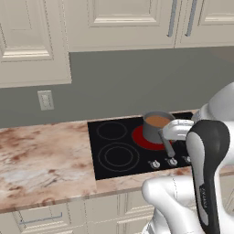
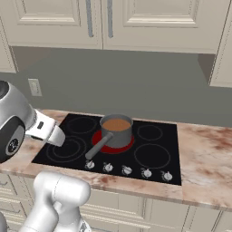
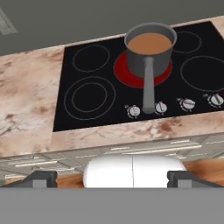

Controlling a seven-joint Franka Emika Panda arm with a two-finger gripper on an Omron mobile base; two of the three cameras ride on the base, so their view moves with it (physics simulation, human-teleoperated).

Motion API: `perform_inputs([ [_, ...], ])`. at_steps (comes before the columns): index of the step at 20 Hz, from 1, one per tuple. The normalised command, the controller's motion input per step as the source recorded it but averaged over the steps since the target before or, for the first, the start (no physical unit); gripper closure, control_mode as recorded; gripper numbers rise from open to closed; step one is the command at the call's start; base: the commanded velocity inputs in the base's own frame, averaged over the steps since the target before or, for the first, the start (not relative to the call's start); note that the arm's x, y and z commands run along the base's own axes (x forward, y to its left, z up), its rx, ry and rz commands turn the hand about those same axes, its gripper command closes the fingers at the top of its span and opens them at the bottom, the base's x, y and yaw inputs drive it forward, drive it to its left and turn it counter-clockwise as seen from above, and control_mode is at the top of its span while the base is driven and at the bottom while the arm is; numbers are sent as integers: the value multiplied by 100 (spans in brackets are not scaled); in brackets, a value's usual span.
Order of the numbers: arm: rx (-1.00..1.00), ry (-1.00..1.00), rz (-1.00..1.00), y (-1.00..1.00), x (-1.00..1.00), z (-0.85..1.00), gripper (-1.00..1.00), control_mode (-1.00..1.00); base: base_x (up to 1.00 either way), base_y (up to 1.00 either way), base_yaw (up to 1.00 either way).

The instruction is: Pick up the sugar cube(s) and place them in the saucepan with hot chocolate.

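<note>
Hand view has the small grey metal saucepan (image 3: pixel 148 54) of light-brown hot chocolate (image 3: pixel 149 42) on the glowing red burner (image 3: pixel 124 72) of the black cooktop (image 3: pixel 87 94), jaws released and empty, while sugar cubes, judged light, hard and crumbly, want a gentle side pinch.

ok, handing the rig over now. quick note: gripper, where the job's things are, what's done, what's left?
Gripper: open, holding nothing, back from the counter front, looking toward the stove.
Saucepan: upright on the glowing red burner of the black cooktop, handle pointing toward the knobs.
Hot chocolate: in the saucepan, surface smooth, nothing seen floating in it.
Sugar cubes: none located in these views.
Done: nothing that can be seen.
Left: find the cubes, pick them up, drop them in the saucepan.
</note>
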Motion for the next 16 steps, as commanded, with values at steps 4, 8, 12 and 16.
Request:
perform_inputs([
  [4,0,0,0,13,-7,0,-100,-100,0,0,0],
  [8,0,0,0,0,0,0,-100,-100,0,0,0],
  [12,0,0,0,0,0,0,-100,-100,0,0,0],
  [16,0,0,0,0,0,0,-100,-100,0,0,0],
])
